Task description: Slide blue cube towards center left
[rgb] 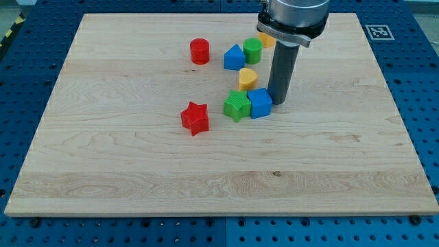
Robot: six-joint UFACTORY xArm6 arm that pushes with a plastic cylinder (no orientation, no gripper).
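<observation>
You see the wooden board [137, 178] lying on a blue perforated table [27, 62]; the arm comes down from the view's top, a little right of the middle, and ends in the dark rod; my tip [279, 103] rests on the board just to the view's right of the blue cube [260, 103], touching it or very nearly so; you cannot tell from this angle whether there is a sliver of gap. The rod has no jaws, so nothing opens or closes and it holds nothing; it simply stands upright against the cube's right side.

The blue cube sits slightly right of the board's centre, a little above the middle; its left face presses against a green block [236, 106] with a ribbed, star-like outline, the two side by side in a row. Just above that pair lies a yellow block [247, 78], rounded on top, its exact shape hard to read; above it stands a blue triangular block [234, 57], and to that one's right a green cylinder [252, 50], the two nearly touching. Another yellow block [266, 40] peeks out behind the arm's housing, mostly hidden.

Off to the view's left of this cluster, a red cylinder [199, 51] stands apart near the top; a red star [195, 118] lies lower, left of the green ribbed block and clear of it. A printed marker tag [376, 31] sits at the board's top right corner.
</observation>
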